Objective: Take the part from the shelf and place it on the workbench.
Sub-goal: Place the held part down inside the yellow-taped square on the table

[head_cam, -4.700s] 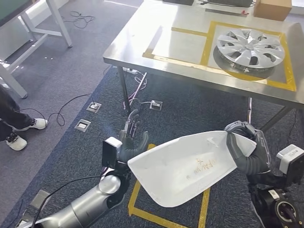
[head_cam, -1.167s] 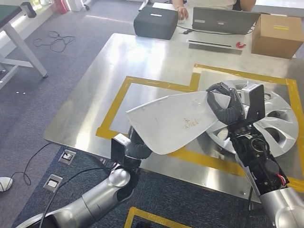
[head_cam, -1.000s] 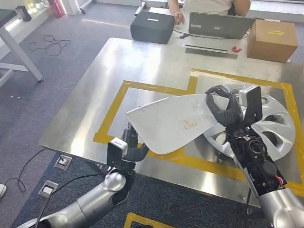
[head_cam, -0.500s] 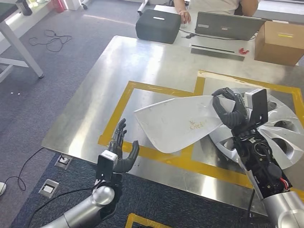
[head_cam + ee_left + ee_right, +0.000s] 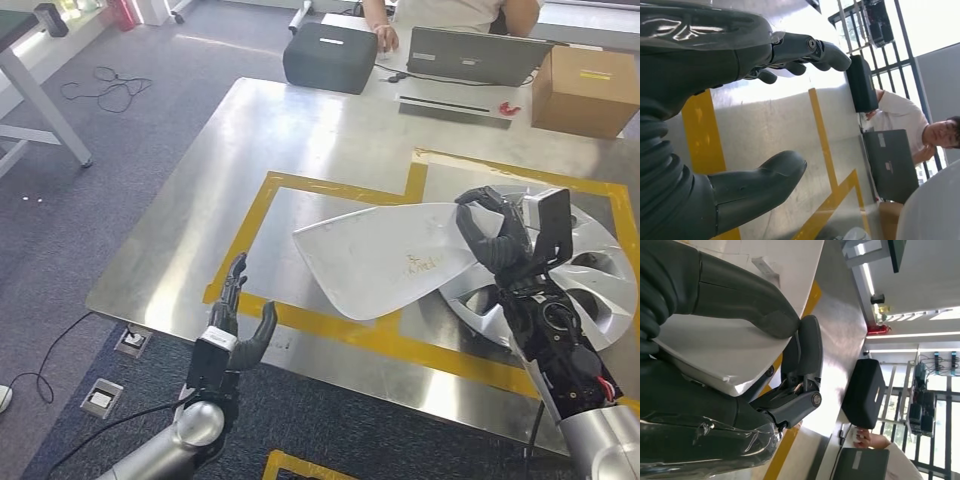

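White part (image 5: 381, 262), with small illegible orange writing, is gripped by the right hand (image 5: 494, 235) above the steel workbench (image 5: 317, 130); the left hand (image 5: 238, 320) is spread wide, empty. Far right sits a closed cardboard box (image 5: 585, 90).

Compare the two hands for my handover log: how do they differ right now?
The right hand grips the edge of the white panel above the workbench; the left hand holds nothing. The right hand's fingers curl around the panel; the left hand's are spread apart. The right hand is over the hubcap; the left is at the bench's near edge. Both are dark grey.
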You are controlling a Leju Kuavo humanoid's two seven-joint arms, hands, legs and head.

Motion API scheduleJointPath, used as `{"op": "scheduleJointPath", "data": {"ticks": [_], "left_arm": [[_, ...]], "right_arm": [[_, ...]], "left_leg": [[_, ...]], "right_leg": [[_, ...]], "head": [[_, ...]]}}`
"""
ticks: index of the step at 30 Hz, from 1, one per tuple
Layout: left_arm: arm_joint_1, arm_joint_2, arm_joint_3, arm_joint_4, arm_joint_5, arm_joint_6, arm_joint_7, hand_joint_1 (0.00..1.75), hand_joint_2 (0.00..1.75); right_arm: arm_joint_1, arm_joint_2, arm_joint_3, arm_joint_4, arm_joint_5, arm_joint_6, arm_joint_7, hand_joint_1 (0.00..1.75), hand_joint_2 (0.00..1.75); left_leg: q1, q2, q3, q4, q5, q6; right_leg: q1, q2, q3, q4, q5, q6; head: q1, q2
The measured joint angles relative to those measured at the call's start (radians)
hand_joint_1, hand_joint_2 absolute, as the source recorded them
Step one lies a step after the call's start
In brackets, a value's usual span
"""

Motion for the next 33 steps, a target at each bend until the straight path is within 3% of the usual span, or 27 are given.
{"op": "scheduleJointPath", "data": {"ticks": [8, 15, 21, 33], "left_arm": [[0.049, 0.015, 0.089, -0.165, -0.067, 0.002, 0.069, 0.0, 1.75], [0.065, 0.023, 0.135, -0.251, -0.064, 0.002, 0.072, 0.0, 1.75], [0.059, 0.026, 0.143, -0.278, -0.033, 0.001, 0.059, 0.0, 1.75], [-0.001, 0.016, 0.116, -0.278, 0.059, -0.003, 0.0, 0.0, 1.75]], "right_arm": [[-0.008, -0.002, -0.002, 0.034, 0.013, -0.019, 0.002, 1.75, 1.75], [-0.023, -0.002, -0.002, 0.062, 0.021, -0.028, 0.002, 1.75, 1.75], [-0.058, 0.002, 0.003, 0.111, 0.086, -0.096, 0.01, 1.75, 1.75], [-0.157, 0.112, 0.028, 0.275, 0.204, -0.198, 0.029, 1.75, 1.75]], "left_leg": [[0.0, 0.0, 0.002, -0.001, 0.0, 0.0], [0.0, 0.0, 0.003, -0.001, 0.0, 0.0], [-0.001, -0.001, 0.003, -0.001, 0.0, 0.0], [0.0, 0.0, 0.005, -0.001, 0.0, -0.001]], "right_leg": [[0.0, -0.001, 0.002, 0.0, -0.001, 0.0], [0.001, -0.001, 0.004, 0.0, -0.001, 0.0], [0.001, -0.001, 0.004, 0.0, 0.0, 0.0], [0.001, 0.0, 0.005, 0.0, -0.001, 0.0]], "head": [[0.0, 0.0], [0.0, 0.0], [0.0, 0.0], [0.0, 0.0]]}}
